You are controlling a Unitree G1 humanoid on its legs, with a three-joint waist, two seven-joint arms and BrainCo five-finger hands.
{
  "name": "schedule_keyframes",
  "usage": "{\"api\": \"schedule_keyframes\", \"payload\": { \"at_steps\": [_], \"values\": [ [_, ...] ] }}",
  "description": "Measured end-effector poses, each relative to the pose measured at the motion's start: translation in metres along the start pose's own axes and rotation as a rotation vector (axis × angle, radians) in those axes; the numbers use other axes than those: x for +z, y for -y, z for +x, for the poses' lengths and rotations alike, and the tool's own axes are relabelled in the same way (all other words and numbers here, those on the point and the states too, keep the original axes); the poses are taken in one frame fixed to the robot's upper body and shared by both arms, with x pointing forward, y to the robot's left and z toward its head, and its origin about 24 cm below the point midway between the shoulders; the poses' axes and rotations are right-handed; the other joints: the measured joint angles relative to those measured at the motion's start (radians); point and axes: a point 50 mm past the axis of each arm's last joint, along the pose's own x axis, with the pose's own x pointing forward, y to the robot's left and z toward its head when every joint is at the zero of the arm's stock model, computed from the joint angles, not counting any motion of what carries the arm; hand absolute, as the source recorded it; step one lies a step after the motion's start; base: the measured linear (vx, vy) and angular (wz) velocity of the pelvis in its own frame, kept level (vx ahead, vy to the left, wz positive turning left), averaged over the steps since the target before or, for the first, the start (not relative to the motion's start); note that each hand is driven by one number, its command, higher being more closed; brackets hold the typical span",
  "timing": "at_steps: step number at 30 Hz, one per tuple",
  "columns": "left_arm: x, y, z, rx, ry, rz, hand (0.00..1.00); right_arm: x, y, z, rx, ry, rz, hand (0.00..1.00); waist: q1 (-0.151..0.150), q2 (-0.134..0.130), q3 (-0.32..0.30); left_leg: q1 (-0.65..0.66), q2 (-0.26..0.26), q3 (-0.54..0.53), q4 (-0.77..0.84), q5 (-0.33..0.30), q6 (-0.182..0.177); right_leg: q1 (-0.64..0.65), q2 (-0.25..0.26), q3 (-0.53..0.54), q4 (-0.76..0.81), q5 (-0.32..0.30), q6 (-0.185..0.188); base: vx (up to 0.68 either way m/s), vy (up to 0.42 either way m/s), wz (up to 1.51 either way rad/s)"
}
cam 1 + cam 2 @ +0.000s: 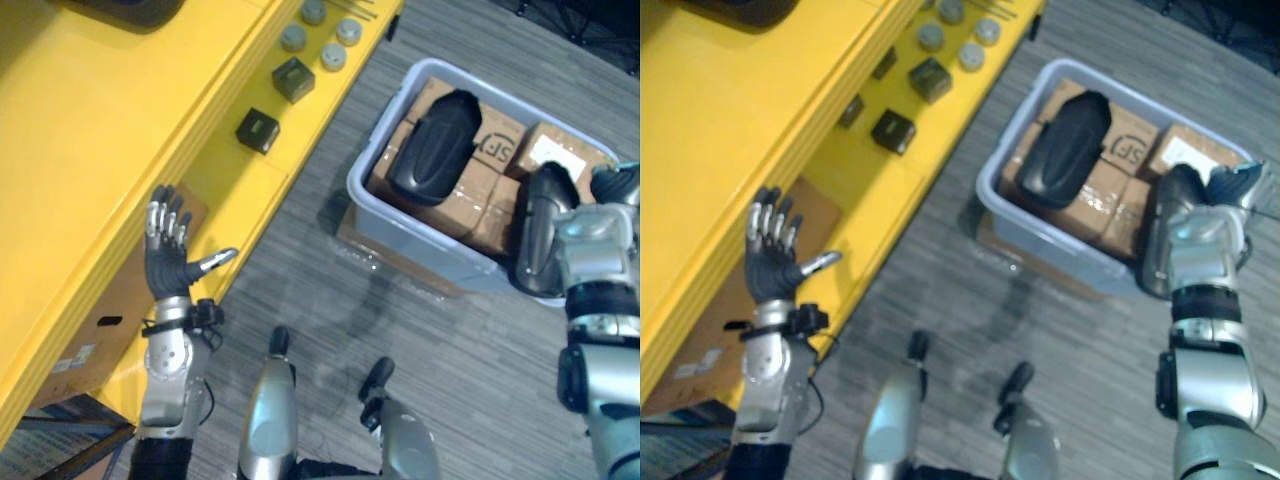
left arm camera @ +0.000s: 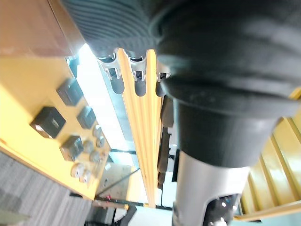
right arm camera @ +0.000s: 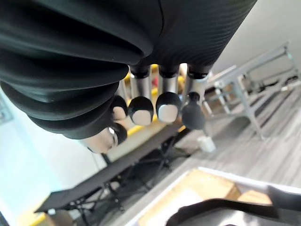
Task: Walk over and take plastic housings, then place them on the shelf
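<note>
Yellow shelf (image 1: 120,120) is beside my spread left robot hand (image 1: 168,262); right robot hand (image 1: 597,238), grip unclear, is by a housing (image 1: 540,225) to grab.

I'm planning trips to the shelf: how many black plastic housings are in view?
2. One black housing lies on the cardboard boxes in the grey bin; the second housing is at the bin's right end. Others may be hidden.

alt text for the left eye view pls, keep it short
A grey bin on the floor holds cardboard boxes with a black plastic housing lying on top; the right hand is at the bin's right side beside a second black housing. The open left hand is raised before a yellow shelf carrying small dark blocks and grey discs.
</note>
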Motion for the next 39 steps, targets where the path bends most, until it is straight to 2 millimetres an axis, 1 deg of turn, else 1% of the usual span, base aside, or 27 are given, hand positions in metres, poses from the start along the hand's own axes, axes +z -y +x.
{"api": "schedule_keyframes", "payload": {
  "at_steps": [1,2,5,8,12,15,16,19,21,22,24,25,27,28,29,30,31,32,34,36,38,39],
  "values": [
    [0.001,0.003,0.001,-0.01,0.004,-0.005,0.0,-0.001,-0.001,0.0,0.008,-0.004,0.002,1.0,-0.001,-0.002,-0.002,-0.007,0.0,0.0,0.001,0.001,0.0,-0.005,0.0,0.0,-0.001,0.001,0.0,0.0,0.0,0.0],
    [0.001,0.009,0.004,-0.033,0.007,-0.01,0.0,-0.003,-0.003,-0.001,0.019,-0.014,0.005,0.0,-0.002,-0.007,-0.005,-0.015,0.0,-0.001,0.004,0.002,0.0,-0.013,0.001,0.0,-0.001,0.004,0.0,0.0,0.0,0.0],
    [-0.001,0.021,0.008,-0.071,-0.008,-0.017,0.0,-0.011,-0.011,-0.004,0.049,-0.061,0.014,0.0,-0.003,-0.019,-0.012,-0.042,-0.001,0.0,0.006,0.007,0.001,-0.04,0.0,0.004,-0.002,0.009,0.001,0.0,0.0,0.0],
    [-0.008,0.02,0.007,-0.065,-0.037,-0.009,0.0,-0.021,-0.016,-0.006,0.051,-0.115,0.023,0.0,-0.001,-0.019,-0.012,-0.045,-0.002,0.002,0.005,0.008,0.002,-0.049,-0.002,0.009,-0.002,0.01,0.001,0.01,0.016,-0.03],
    [-0.02,0.016,0.0,-0.055,-0.101,0.0,0.0,-0.02,-0.011,-0.005,-0.032,-0.129,0.084,0.0,-0.004,-0.019,-0.012,-0.051,-0.002,0.004,-0.001,0.014,0.0,-0.065,-0.003,0.015,0.002,0.011,0.001,-0.01,0.011,-0.04],
    [-0.026,0.011,-0.008,-0.043,-0.138,0.011,0.0,-0.024,-0.002,-0.001,-0.083,-0.196,0.189,0.0,-0.004,-0.018,-0.012,-0.056,-0.002,0.017,-0.005,0.018,0.001,-0.078,-0.006,0.022,0.008,0.011,0.001,-0.02,0.02,-0.06],
    [-0.029,0.009,-0.013,-0.04,-0.163,0.019,0.0,-0.029,0.007,0.004,-0.114,-0.235,0.258,0.0,-0.006,-0.018,-0.012,-0.058,-0.004,0.021,-0.004,0.019,0.002,-0.087,-0.009,0.026,0.017,0.01,0.002,-0.02,0.03,-0.06],
    [-0.034,0.007,-0.018,-0.06,-0.196,0.028,0.0,-0.038,0.023,0.012,-0.185,-0.259,0.271,0.0,-0.008,-0.018,-0.012,-0.062,-0.006,0.02,-0.001,0.019,0.003,-0.091,-0.011,0.026,0.021,0.01,0.002,-0.01,0.01,-0.01],
    [-0.043,0.009,-0.024,-0.083,-0.242,0.035,0.0,-0.044,0.047,0.021,-0.272,-0.258,0.263,0.0,-0.01,-0.017,-0.012,-0.068,-0.01,0.018,0.002,0.018,0.003,-0.097,-0.016,0.026,0.029,0.007,0.005,-0.02,0.024,0.03],
    [-0.05,0.012,-0.029,-0.118,-0.28,0.034,0.0,-0.045,0.073,0.03,-0.345,-0.241,0.247,0.0,-0.014,-0.014,-0.013,-0.098,-0.012,0.014,0.016,0.018,0.004,-0.123,-0.02,0.025,0.037,0.007,0.005,-0.03,0.034,0.05],
    [-0.056,0.014,-0.033,-0.135,-0.313,0.036,0.0,-0.049,0.084,0.034,-0.376,-0.247,0.243,0.0,-0.017,-0.014,-0.013,-0.118,-0.012,0.012,0.028,0.016,0.007,-0.136,-0.019,0.025,0.039,0.009,0.006,-0.02,0.016,0.02],
    [-0.062,0.015,-0.037,-0.142,-0.341,0.04,0.0,-0.053,0.087,0.035,-0.387,-0.259,0.239,0.0,-0.024,-0.014,-0.013,-0.13,-0.012,0.009,0.038,0.015,0.009,-0.142,-0.019,0.025,0.041,0.01,0.007,-0.02,0.03,0.03],
    [-0.076,0.017,-0.048,-0.173,-0.418,0.046,0.0,-0.068,0.085,0.034,-0.377,-0.329,0.232,0.0,-0.03,-0.014,-0.014,-0.133,-0.015,0.007,0.04,0.013,0.011,-0.147,-0.019,0.027,0.041,0.012,0.008,0.0,0.0,0.0],
    [-0.077,0.017,-0.051,-0.18,-0.431,0.046,0.0,-0.072,0.084,0.033,-0.371,-0.347,0.232,0.0,-0.03,-0.014,-0.014,-0.134,-0.015,0.007,0.041,0.013,0.012,-0.15,-0.019,0.028,0.041,0.012,0.009,-0.01,0.008,-0.05],
    [-0.081,0.019,-0.056,-0.194,-0.452,0.044,0.0,-0.078,0.084,0.032,-0.361,-0.375,0.229,0.0,-0.03,-0.008,-0.016,-0.149,-0.015,0.005,0.049,0.011,0.014,-0.162,-0.02,0.027,0.042,0.014,0.009,0.0,0.0,0.0],
    [-0.084,0.022,-0.059,-0.209,-0.472,0.04,0.0,-0.082,0.089,0.033,-0.371,-0.393,0.229,0.0,-0.03,0.004,-0.021,-0.174,-0.014,-0.002,0.066,0.005,0.017,-0.176,-0.019,0.027,0.043,0.016,0.009,-0.04,0.046,0.0],
    [-0.091,0.025,-0.065,-0.22,-0.504,0.039,0.0,-0.084,0.096,0.035,-0.391,-0.399,0.235,0.0,-0.029,0.021,-0.022,-0.201,-0.014,-0.003,0.08,0.003,0.019,-0.197,-0.02,0.026,0.046,0.019,0.009,-0.03,0.038,0.01],
    [-0.094,0.025,-0.068,-0.223,-0.524,0.04,0.0,-0.084,0.1,0.036,-0.4,-0.402,0.236,0.0,-0.028,0.03,-0.02,-0.208,-0.016,-0.003,0.085,0.003,0.02,-0.204,-0.02,0.026,0.048,0.021,0.009,-0.05,0.038,-0.02],
    [-0.109,0.026,-0.081,-0.213,-0.603,0.036,0.0,-0.085,0.112,0.039,-0.432,-0.416,0.233,0.0,-0.026,0.069,-0.02,-0.238,-0.02,-0.003,0.109,-0.003,0.029,-0.229,-0.023,0.028,0.055,0.027,0.013,-0.04,0.031,-0.02],
    [-0.114,0.027,-0.087,-0.216,-0.632,0.038,0.0,-0.085,0.118,0.04,-0.446,-0.425,0.231,0.0,-0.024,0.089,-0.018,-0.252,-0.022,-0.003,0.113,-0.003,0.029,-0.241,-0.026,0.029,0.059,0.029,0.014,-0.02,0.011,-0.01],
    [-0.12,0.028,-0.094,-0.222,-0.667,0.039,0.0,-0.082,0.123,0.043,-0.461,-0.43,0.233,0.0,-0.019,0.118,-0.015,-0.28,-0.023,-0.003,0.127,-0.004,0.031,-0.274,-0.035,0.034,0.077,0.027,0.013,-0.05,0.035,-0.05],
    [-0.121,0.029,-0.096,-0.224,-0.676,0.039,0.0,-0.082,0.126,0.043,-0.467,-0.43,0.23,0.0,-0.017,0.125,-0.018,-0.29,-0.023,-0.003,0.131,-0.004,0.031,-0.284,-0.036,0.034,0.08,0.027,0.012,-0.05,0.026,-0.06]
  ]
}}
